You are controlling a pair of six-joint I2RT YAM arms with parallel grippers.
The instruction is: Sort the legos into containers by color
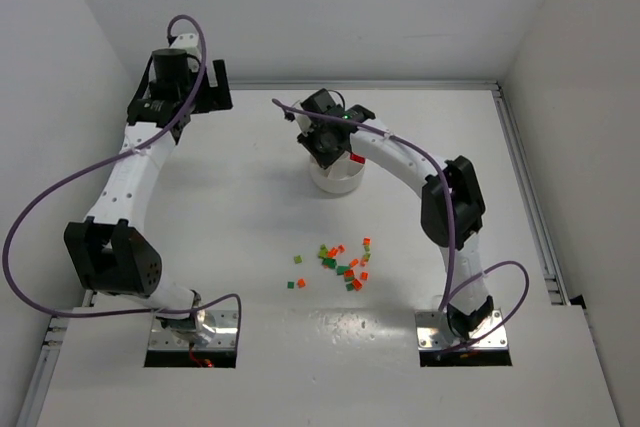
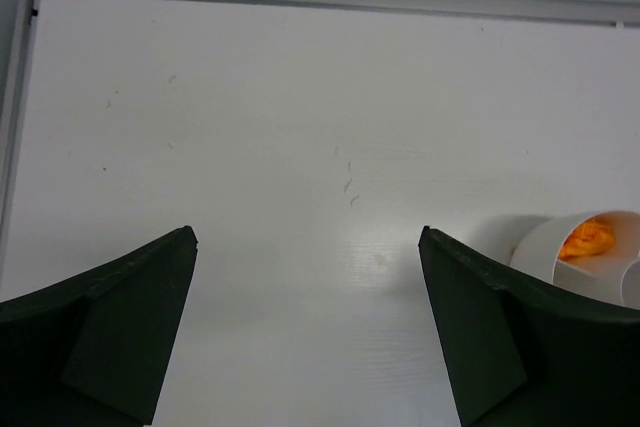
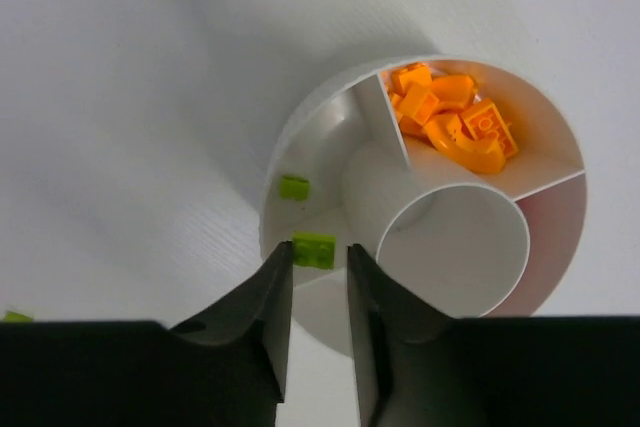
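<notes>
White tabletop [image 1: 230, 237] holds a round dish [image 1: 335, 182] and loose bricks [image 1: 342, 263]. Right end effector [image 3: 319, 269], narrow, has a green brick [image 3: 314, 250] between its tips over one compartment [image 3: 325, 172], grip unclear; left end effector [image 2: 308, 234] stands wide.

Bright even light, soft shadows

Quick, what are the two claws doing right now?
Left gripper: open wide, empty.
Right gripper: green lego between its tips above the dish; gripped or loose, cannot tell.
</notes>
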